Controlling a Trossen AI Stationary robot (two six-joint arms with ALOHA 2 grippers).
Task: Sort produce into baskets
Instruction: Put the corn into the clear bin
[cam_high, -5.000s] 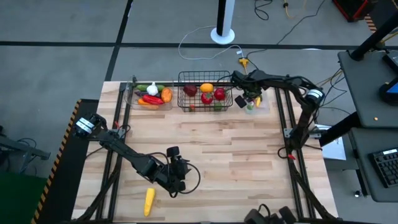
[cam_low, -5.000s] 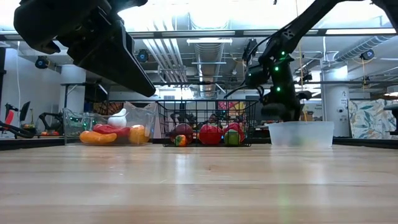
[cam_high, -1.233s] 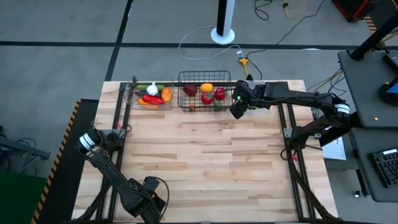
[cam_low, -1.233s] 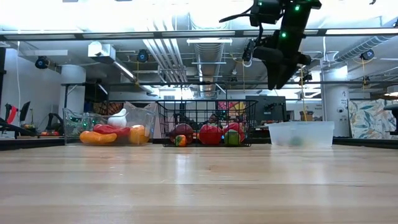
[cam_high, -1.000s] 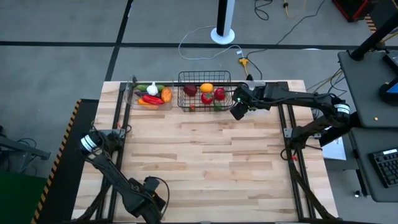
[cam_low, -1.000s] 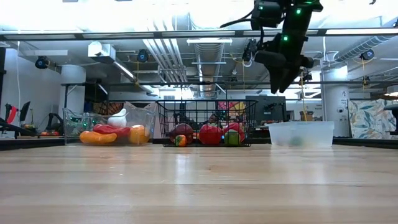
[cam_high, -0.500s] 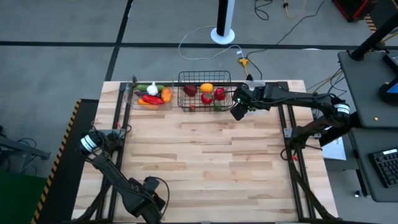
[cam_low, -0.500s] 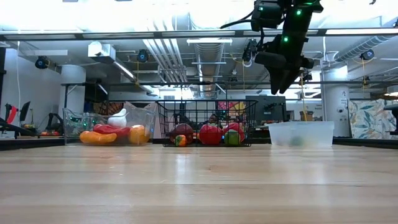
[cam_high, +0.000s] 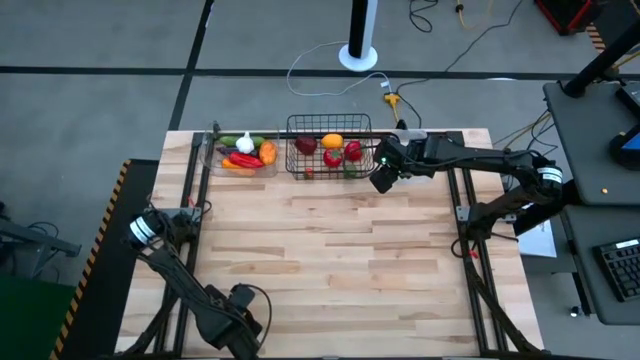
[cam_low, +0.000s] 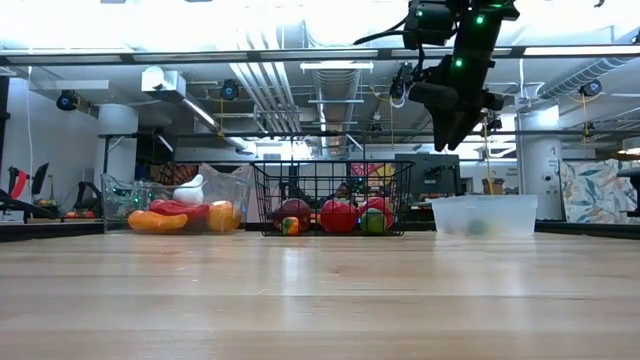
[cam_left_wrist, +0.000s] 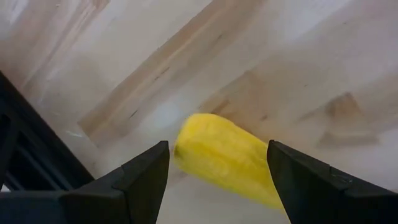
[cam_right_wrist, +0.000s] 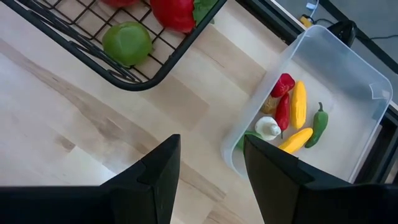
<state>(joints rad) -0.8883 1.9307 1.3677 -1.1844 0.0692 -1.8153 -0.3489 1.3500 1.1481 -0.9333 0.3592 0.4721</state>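
The left gripper (cam_left_wrist: 217, 186) sits low at the near-left corner of the table (cam_high: 330, 260), its fingers spread with a gap between them, hanging just above a yellow piece of corn (cam_left_wrist: 227, 158). Five seconds ago that corn lay in plain sight from above, near the front edge, with the gripper beside it; now the arm has come over it and hides it in the high view. The fingers stand to either side of the corn but are not yet closed on it, so I judge the pick is set up and not made.

The right gripper (cam_right_wrist: 208, 180) has lifted away from the clear bin (cam_right_wrist: 348, 81) at the far right, where it was dipped five seconds ago. It has hardly moved in the last second, hovering between the bin and the black wire basket (cam_high: 330, 147). Its fingers are apart and empty.

The corn is smooth, plump and bright yellow, lying at an angle on the bare wood. It looks like the last piece left outside a container. The clear bin holds small red, yellow, green and white pieces; the wire basket holds round red and green ones; a second clear bin (cam_high: 215, 150) at the far left is filled too.
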